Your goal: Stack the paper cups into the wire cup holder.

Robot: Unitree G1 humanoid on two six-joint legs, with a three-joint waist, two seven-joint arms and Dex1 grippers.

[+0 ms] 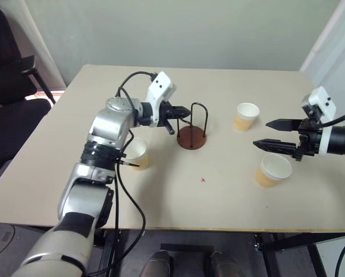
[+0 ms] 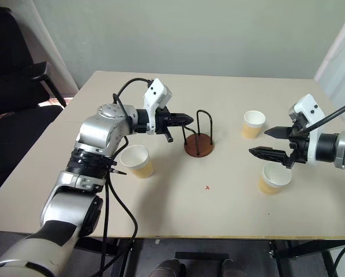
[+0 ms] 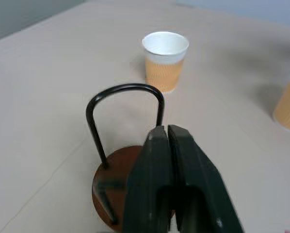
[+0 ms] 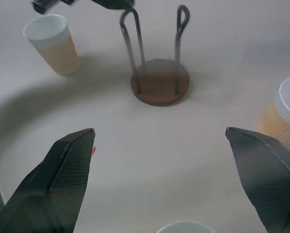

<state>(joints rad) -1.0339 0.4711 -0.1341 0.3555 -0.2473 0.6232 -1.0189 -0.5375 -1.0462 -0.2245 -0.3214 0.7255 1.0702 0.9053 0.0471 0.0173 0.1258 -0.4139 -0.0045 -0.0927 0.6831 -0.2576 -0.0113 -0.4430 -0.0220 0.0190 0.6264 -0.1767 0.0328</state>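
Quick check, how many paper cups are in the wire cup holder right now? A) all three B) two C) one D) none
D: the wire cup holder stands empty, and all three paper cups sit apart from it on the table: one near the left arm, one beyond the holder, one below the right claw.

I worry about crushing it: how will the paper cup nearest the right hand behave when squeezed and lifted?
The paper cup is thin-walled and empty, so it probably buckles under a firm pinch. It looks light for its size, so a gentle grip should lift it. Tall with a narrow foot, it may tip if the right hand, open beside it, nudges it.
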